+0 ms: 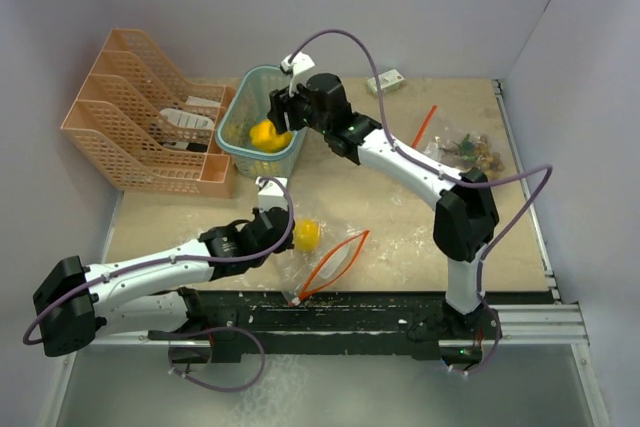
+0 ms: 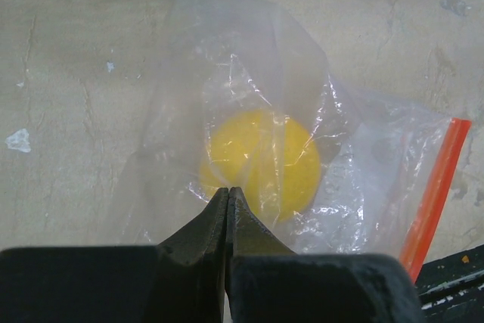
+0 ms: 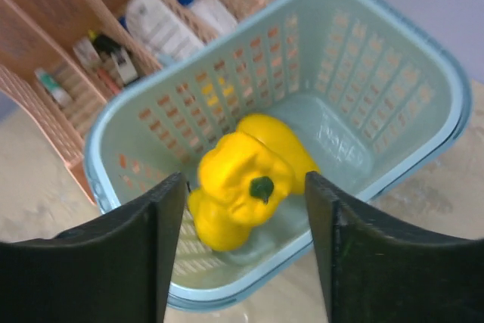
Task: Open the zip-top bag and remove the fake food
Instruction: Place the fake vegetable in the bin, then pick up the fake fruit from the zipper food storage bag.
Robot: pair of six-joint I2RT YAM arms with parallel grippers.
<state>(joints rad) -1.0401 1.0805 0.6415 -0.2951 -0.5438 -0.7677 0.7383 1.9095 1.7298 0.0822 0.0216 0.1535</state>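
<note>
The clear zip-top bag [image 2: 378, 172] lies on the table with its orange-red zip strip [image 2: 435, 187] at the right and one round yellow fake food [image 2: 261, 160] inside. My left gripper [image 2: 228, 191] is shut, pinching the bag's film at the end away from the zip. From above, the bag [image 1: 335, 259] lies right of my left gripper [image 1: 288, 233], the yellow ball [image 1: 306, 235] beside it. My right gripper [image 3: 243, 179] stands open above the teal basket [image 3: 423, 51]. A yellow toy pepper [image 3: 238, 187], blurred, is below and free of its fingers; another yellow piece [image 3: 295, 145] lies behind it.
An orange file rack [image 1: 140, 122] with small items stands left of the basket [image 1: 236, 107]. A second clear bag [image 1: 468, 150] holding small food pieces lies at the right. A small white-green box [image 1: 385, 80] sits at the back wall.
</note>
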